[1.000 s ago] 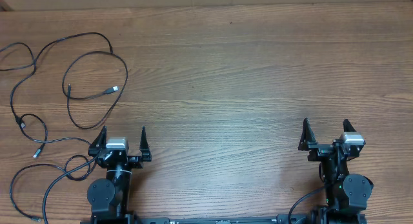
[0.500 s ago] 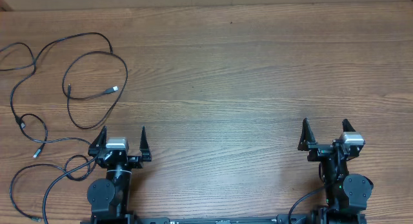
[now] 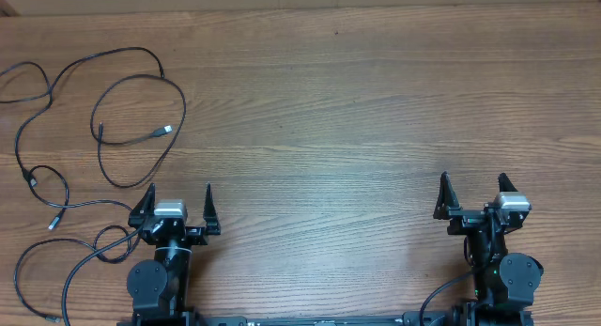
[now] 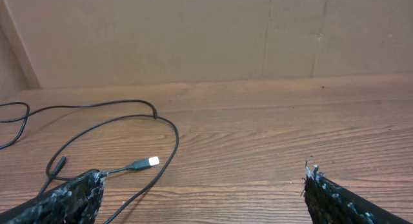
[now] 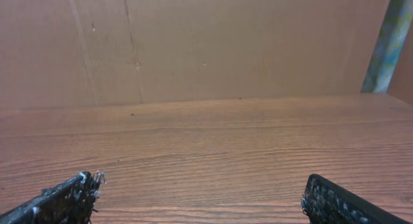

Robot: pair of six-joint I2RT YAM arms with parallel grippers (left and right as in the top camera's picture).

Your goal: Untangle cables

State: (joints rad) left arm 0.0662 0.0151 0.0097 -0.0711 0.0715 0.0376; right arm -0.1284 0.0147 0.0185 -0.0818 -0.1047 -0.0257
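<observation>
- Table (image 3: 357, 100): wood-grain top, overhead view; far edge at 12 o'clock against a brown cardboard wall (image 4: 193, 37), plain only from the wrist cameras.
- Cables (image 3: 141, 50): thin black cords in loose, overlapping loops, flat on the table at 9 to 10 o'clock; number of separate cords not countable, crossings too fine to sort out.
- Silver plug (image 3: 166, 130): within a large loop, toward 12 o'clock from the left gripper; bright and clear in the left wrist view, just beyond the left fingertip.
- Strands cut off by the frame edge at 9 o'clock and at 7 o'clock; those ends out of sight.
- Small loop at 8 o'clock, partly hidden behind the left arm; contact with the arm not determinable.
- Left gripper (image 3: 178, 191), at 7 o'clock: jaws spread wide, empty, near the closest loop but apart from it.
- Right gripper (image 3: 474, 178), at 5 o'clock: jaws spread wide, empty, well apart from the cords.
- Wrist views: only the dark fingertips (image 5: 71, 198) visible, cropped at the bottom corners.
</observation>
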